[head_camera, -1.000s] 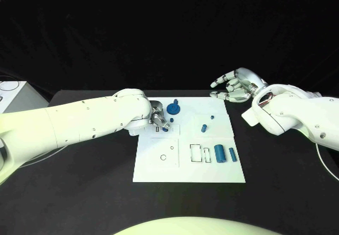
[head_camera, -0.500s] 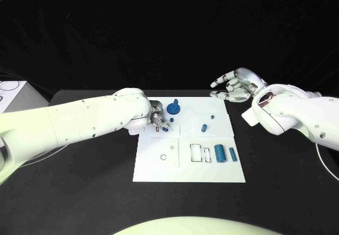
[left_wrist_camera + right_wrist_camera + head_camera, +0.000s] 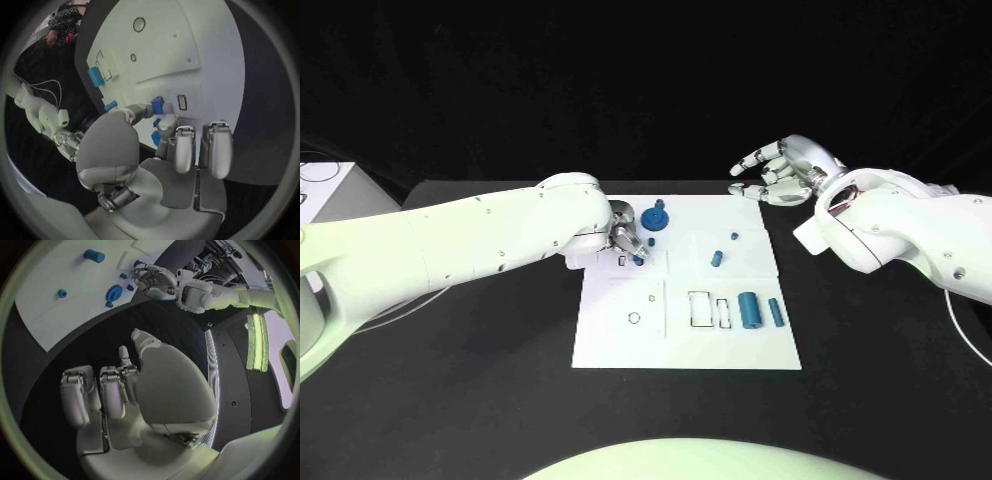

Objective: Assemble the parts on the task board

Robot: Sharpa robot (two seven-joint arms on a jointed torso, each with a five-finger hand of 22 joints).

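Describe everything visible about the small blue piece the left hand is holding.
The small blue piece is a short, blocky part, solid blue and matte like plastic. The left hand pinches it between its fingertips, just above the white task board, right beside a small rectangular slot outlined in black. In the head view it shows as a blue tip below the fingers. Whether it already touches the board cannot be told. The fingers hide part of its shape.

1 white task board carries about 8 blue parts, with 2 silver hands over the black table.
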